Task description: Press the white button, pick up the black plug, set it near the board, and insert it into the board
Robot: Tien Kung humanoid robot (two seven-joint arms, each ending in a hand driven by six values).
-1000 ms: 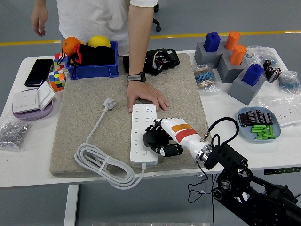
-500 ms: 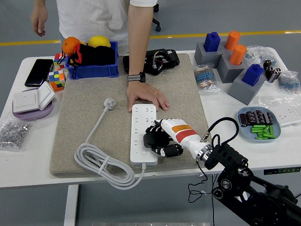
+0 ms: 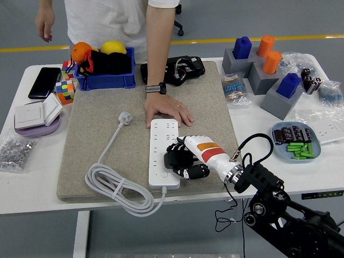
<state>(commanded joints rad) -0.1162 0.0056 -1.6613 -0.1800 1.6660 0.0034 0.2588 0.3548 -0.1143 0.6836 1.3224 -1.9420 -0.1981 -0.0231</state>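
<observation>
Right hand, white-shelled with black fingers and an orange patch on its back, reaches in from the lower right on a black jointed arm and is clenched on the black plug, which I see pressed against the right edge of the long white plastic power strip. Its fingers curl around the plug just at the strip's lower half; whether the pins are seated in a socket I cannot tell. No lettering on the hand, the plug or the strip is readable to me.

Under my hand lies the coarse beige felt mat on the white table. Left of the hand, the strip's smooth white cable lies coiled in loops, running up to its own white plug farther left and beyond. Just beyond the hand, a person's hand rests flat on the mat, touching the strip's far end, a dark watch on the wrist.

Far left of the hand sits a white wall switch on a lilac round dish. Well to the right, a pale blue oval dish holds green and dark cylindrical pieces, and beyond it stand grey blocks with blue and orange pegs.
</observation>
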